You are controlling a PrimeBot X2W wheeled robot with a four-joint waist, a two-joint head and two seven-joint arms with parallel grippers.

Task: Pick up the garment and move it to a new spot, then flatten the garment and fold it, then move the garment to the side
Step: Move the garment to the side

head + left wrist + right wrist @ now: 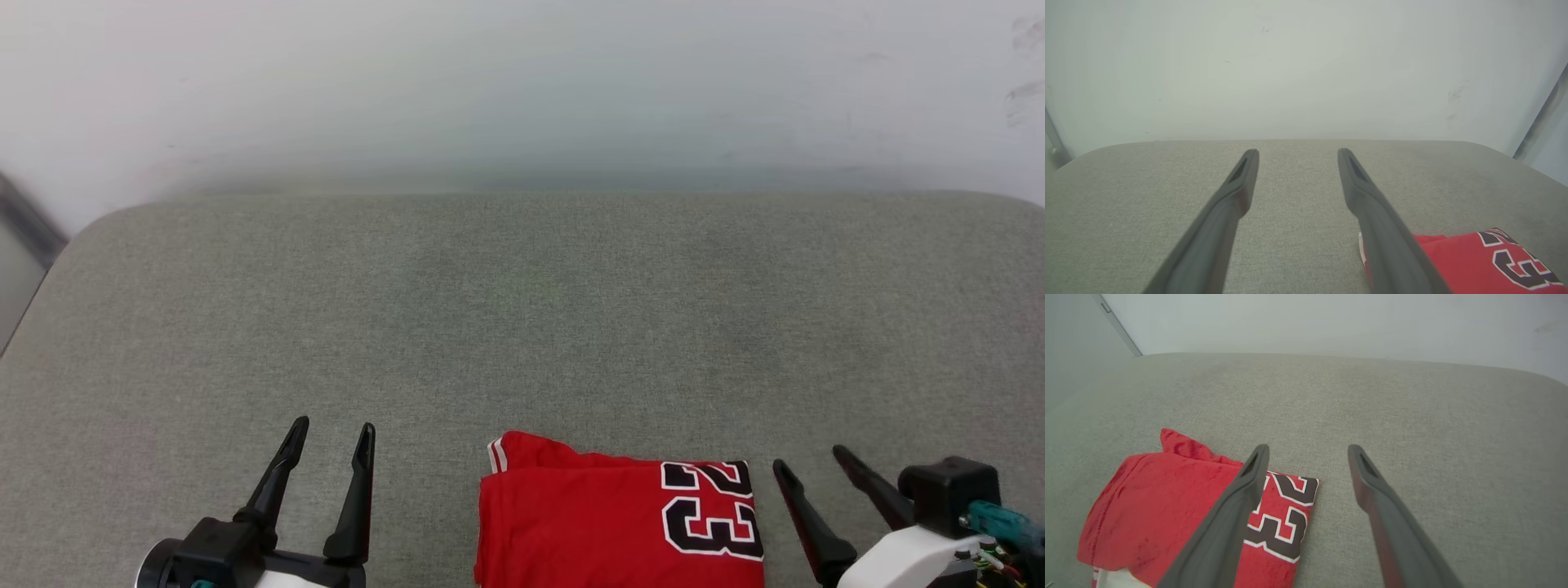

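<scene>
Shirt (604,531): lying folded on the cushion (522,310) — likely soft, light, floppy.
Left gripper (335,425): gaping, gripping nothing.
Right gripper (809,457): gaping, gripping nothing.
Grip spot: probably pinching both side edges.

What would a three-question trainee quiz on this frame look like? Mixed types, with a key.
1. True or false: the left gripper is shut on the shirt.
2. Pick one. The shirt on the grey cushion is: A) spread out flat, B) folded, C) hanging from a gripper.
3. Fill in: the shirt lies nearer the ___ gripper.

Key:
1. False. The left gripper is open and apart from the shirt.
2. B.
3. Right. The right gripper sits just beside the shirt's numbered end, also open.
</scene>
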